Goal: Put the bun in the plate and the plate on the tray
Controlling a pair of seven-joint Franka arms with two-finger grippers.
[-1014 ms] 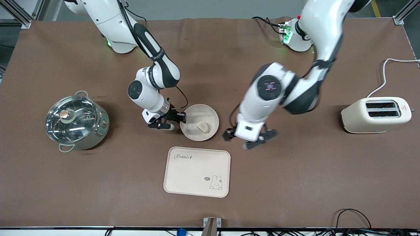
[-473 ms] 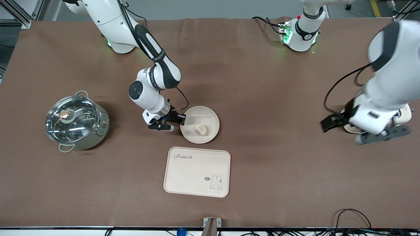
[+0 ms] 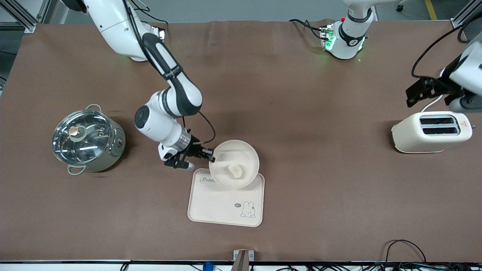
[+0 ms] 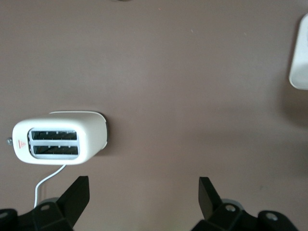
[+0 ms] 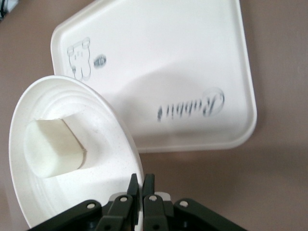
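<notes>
My right gripper [image 3: 209, 156] is shut on the rim of the round cream plate [image 3: 246, 155] and holds it lifted over the tray's edge nearest the robots. The pale bun [image 3: 235, 170] lies in the plate. The cream rectangular tray [image 3: 222, 205] with "Rabbit" lettering lies on the table under it. In the right wrist view my gripper [image 5: 142, 182] pinches the plate rim [image 5: 103, 159]; the bun [image 5: 53, 148] rests inside and the tray [image 5: 183, 62] is below. My left gripper [image 3: 433, 92] is open and empty, up over the table beside the toaster; in the left wrist view it [image 4: 144, 192] is spread wide.
A cream toaster [image 3: 431, 131] with a white cable stands toward the left arm's end; it also shows in the left wrist view [image 4: 60, 142]. A steel pot with a glass lid [image 3: 86, 140] stands toward the right arm's end. Brown cloth covers the table.
My right gripper has lifted the plate with the bun and carried it toward the front camera, over the tray's edge. My left arm has swung away to the toaster's end and risen.
</notes>
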